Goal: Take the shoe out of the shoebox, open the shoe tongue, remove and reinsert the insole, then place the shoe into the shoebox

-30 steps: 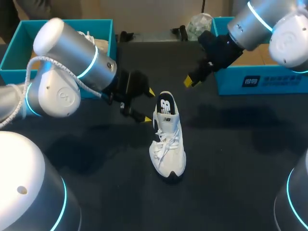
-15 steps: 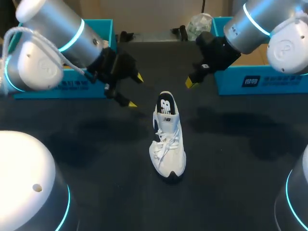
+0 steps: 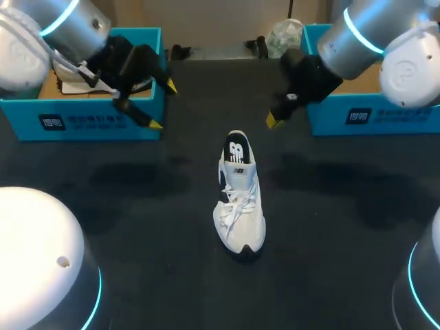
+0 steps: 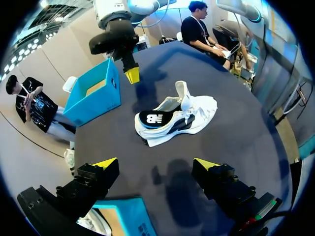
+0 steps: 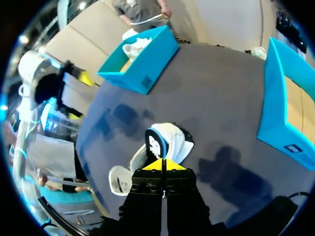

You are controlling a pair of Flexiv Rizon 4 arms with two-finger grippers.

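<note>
Leftward, shoebox [image 3: 89, 124] holding shoe [image 3: 74, 84], second shoe [image 3: 238, 206] outside

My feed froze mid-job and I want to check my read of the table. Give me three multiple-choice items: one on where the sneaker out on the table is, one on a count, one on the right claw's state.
1. Where is the laced white sneaker?
A) inside a shoebox
B) on the table
C) in a claw

2. How many teal shoeboxes are on the table?
A) one
B) two
C) three

3. What state is the right claw in?
A) open, empty
B) shut on the sneaker
C) shut, empty

Answers:
1 B: it stands on the dark table, and neither claw touches it.
2 B: there is the left shoebox and the right shoebox.
3 C: its yellow tips meet with nothing between them.
</note>
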